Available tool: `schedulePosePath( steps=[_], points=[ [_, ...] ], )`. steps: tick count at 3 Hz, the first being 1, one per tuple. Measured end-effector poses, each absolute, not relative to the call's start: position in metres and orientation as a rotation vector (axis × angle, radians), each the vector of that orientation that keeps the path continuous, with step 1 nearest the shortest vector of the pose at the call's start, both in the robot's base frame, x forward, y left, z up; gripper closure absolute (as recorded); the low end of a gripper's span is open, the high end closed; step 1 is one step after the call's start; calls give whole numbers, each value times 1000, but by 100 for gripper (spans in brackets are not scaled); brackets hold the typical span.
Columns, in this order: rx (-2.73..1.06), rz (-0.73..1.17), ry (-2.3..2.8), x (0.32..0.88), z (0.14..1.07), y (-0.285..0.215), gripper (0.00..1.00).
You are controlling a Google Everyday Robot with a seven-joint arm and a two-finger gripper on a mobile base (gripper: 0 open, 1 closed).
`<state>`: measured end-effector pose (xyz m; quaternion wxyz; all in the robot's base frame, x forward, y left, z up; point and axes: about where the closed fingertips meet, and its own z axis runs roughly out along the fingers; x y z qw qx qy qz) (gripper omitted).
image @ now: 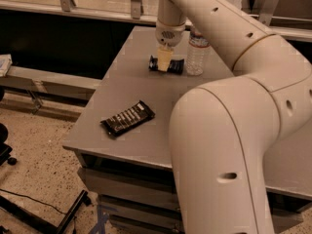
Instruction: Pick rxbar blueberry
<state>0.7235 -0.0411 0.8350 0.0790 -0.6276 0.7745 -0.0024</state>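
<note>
End effector (165,61): upper centre of frame, at rxbar blueberry (176,66), beside water bottle (197,52). Grip state: cannot tell. Advised: clamp across the bar's narrow width, avoiding the water bottle.

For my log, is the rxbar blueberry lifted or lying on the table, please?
Lying on the table: the rxbar blueberry shows flat either side of the gripper above it.

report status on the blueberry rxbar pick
Gripper down over the rxbar blueberry at the table's far side. Bar flat on the table, not lifted. Water bottle close beside it; black bar well clear, near front edge.
</note>
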Motion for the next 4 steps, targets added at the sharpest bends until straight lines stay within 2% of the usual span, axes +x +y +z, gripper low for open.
schedulePosePath(
  steps=[1, 4],
  points=[
    [-1875, -14, 2304, 724, 834, -40, 100],
    [-1854, -47, 2286, 698, 847, -39, 100]
  ],
)
